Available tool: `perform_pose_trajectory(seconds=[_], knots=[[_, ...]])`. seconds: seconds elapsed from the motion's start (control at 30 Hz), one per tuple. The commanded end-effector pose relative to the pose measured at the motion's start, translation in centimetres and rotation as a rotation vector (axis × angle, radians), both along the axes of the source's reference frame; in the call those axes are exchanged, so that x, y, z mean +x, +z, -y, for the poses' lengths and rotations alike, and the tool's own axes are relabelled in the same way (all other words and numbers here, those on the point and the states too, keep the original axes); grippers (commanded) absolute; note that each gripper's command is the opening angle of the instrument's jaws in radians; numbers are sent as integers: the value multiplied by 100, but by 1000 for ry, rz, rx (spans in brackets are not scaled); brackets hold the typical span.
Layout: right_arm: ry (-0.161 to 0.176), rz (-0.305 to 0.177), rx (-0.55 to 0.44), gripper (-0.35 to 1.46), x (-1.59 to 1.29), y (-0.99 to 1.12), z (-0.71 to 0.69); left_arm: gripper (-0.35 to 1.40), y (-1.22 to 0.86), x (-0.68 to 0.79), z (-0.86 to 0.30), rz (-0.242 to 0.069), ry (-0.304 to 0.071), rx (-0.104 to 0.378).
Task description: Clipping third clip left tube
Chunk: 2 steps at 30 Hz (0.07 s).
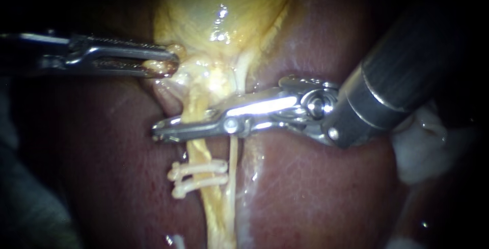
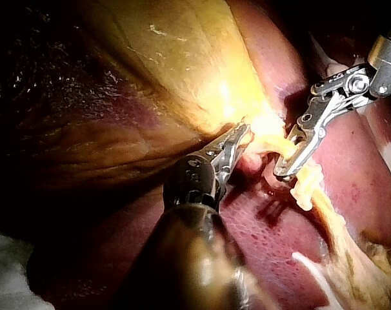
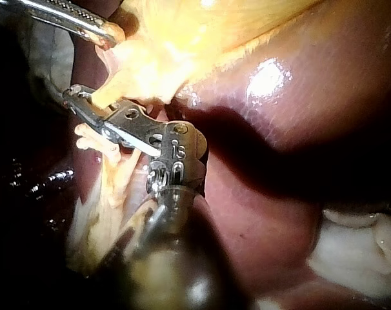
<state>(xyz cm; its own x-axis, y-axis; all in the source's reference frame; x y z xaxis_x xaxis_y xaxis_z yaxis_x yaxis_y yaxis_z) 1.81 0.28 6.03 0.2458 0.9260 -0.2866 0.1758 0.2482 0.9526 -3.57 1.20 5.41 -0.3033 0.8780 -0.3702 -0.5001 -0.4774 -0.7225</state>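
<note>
Yellow left tube (image 1: pixel 199 149) clamped by rt instrument (image 1: pixel 162 131).

no text, label, brand, number or sign can be read on the tissue. the only marking is a small stamp of 2 characters on the silver metal hinge plate (image 3: pixel 177 150) of the right instrument (image 3: pixel 86 106), seen in the right wrist view. they cannot be made out with certainty.
</note>
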Motion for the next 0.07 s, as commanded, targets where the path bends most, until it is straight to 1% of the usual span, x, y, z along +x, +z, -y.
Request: perform_pose_trajectory(seconds=[0.03, 0.07], knots=[[0, 0, 0, -35, 0, 1, 0, -35, 0, 0, 0, 0, 0, 0], [3, 2, 0, -32, 0, 1, 1, -35, 0, 0, 0, 0, 1, 0]])
